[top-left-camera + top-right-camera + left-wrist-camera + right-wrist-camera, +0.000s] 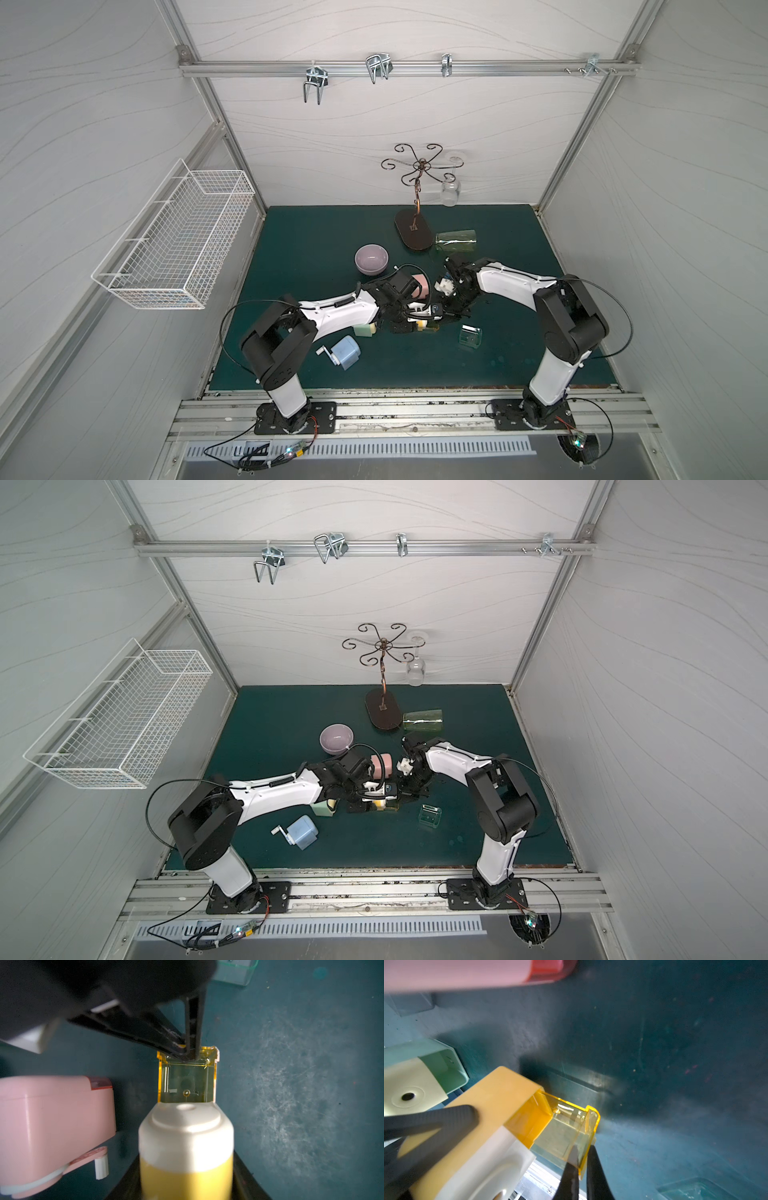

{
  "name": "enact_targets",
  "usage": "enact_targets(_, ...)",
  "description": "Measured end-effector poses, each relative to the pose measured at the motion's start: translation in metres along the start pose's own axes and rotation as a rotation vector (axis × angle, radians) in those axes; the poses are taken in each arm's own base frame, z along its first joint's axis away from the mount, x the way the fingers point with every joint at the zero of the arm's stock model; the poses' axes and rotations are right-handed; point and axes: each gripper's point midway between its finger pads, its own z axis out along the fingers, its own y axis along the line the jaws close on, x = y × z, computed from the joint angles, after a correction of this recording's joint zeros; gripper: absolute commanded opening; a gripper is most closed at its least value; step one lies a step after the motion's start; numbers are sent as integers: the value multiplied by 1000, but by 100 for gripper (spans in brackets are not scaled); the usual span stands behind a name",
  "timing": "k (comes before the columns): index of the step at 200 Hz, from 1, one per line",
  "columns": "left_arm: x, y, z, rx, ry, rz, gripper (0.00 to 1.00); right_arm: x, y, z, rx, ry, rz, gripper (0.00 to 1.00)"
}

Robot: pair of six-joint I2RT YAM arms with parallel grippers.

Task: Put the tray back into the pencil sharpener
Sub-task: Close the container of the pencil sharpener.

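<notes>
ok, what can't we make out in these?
Left wrist: the yellow sharpener hides where the tray enters it; the left gripper is cut off by the bottom edge.
Right wrist: the right gripper runs off the bottom edge; the pink sharpener is blurred, cut by the top edge.
Both top views: the tray is almost hidden under both grippers.

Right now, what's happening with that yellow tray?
Left gripper shut on yellow sharpener. Right gripper shut on tray end wall. Tray partly in its slot. Pink sharpener alongside, apart.

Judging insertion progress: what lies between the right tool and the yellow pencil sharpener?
Only the transparent yellow tray, pinched by the right tool and partly inserted: right wrist view.
</notes>
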Motion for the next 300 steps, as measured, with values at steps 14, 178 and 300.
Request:
enact_targets(14,0,0,0,3,-2,1,13,1,1,0,1,2,1,8)
enact_targets(178,-23,1,13,33,-46,2,10,-22,67,-124,-406,-295,-100,29)
enact_targets(300,-23,4,13,8,-52,-151,10,13,-27,-35,-135,-120,138,0)
